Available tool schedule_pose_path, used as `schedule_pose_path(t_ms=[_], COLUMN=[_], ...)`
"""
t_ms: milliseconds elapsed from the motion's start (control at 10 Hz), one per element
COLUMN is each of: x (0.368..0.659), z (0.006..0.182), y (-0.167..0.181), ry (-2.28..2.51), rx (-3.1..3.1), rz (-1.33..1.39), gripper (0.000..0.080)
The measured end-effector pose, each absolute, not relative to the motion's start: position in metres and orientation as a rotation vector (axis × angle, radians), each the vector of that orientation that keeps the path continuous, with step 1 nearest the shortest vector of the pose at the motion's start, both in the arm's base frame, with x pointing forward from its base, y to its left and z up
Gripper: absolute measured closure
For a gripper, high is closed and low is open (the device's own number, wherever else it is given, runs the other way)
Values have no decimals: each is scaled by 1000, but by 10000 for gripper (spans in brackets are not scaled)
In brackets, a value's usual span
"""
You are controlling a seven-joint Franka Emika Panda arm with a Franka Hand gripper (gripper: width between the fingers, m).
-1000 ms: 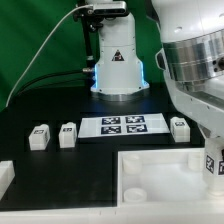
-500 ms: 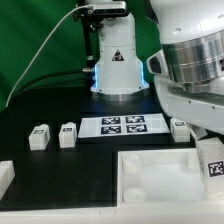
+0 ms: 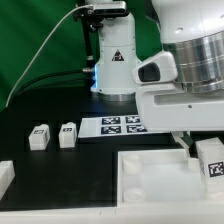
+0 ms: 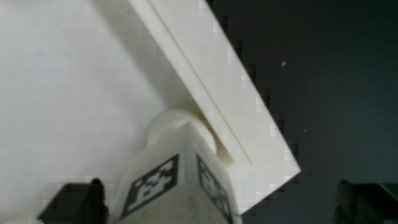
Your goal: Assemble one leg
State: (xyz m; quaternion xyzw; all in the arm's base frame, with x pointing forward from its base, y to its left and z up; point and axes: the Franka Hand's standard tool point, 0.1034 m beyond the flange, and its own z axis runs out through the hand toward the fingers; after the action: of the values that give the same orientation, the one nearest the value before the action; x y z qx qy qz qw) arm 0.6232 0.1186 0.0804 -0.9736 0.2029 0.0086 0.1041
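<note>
A leg (image 3: pixel 212 158), a small white block with a square tag, stands at the right corner of the big white tray (image 3: pixel 150 172). In the wrist view this leg (image 4: pixel 173 188) sits against a round boss by the tray's rim (image 4: pixel 214 80). My gripper (image 4: pixel 222 205) is open, with one dark finger (image 4: pixel 75 200) on each side of the leg and a wide gap on one side. Two more legs (image 3: pixel 40 137) (image 3: pixel 68 134) stand at the exterior view's left. In the exterior view the arm's body (image 3: pixel 185 85) partly hides the fingers.
The marker board (image 3: pixel 118 126) lies in the middle of the black table, partly covered by the arm. The robot base (image 3: pixel 115 65) stands behind it. A white piece (image 3: pixel 5 178) lies at the exterior view's lower left edge.
The arm has swung toward the exterior view's left and now covers the leg that stood by the marker board's right end. The leg at the tray corner has barely moved.
</note>
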Motion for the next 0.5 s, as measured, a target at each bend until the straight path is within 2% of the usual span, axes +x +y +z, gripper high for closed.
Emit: schedule_pose_path(t_ms=[200, 500], x=[628, 628], z=[80, 80], y=[114, 114], ry=[211, 236], rx=[-2965, -2962], rz=[-24, -21], gripper=[151, 197])
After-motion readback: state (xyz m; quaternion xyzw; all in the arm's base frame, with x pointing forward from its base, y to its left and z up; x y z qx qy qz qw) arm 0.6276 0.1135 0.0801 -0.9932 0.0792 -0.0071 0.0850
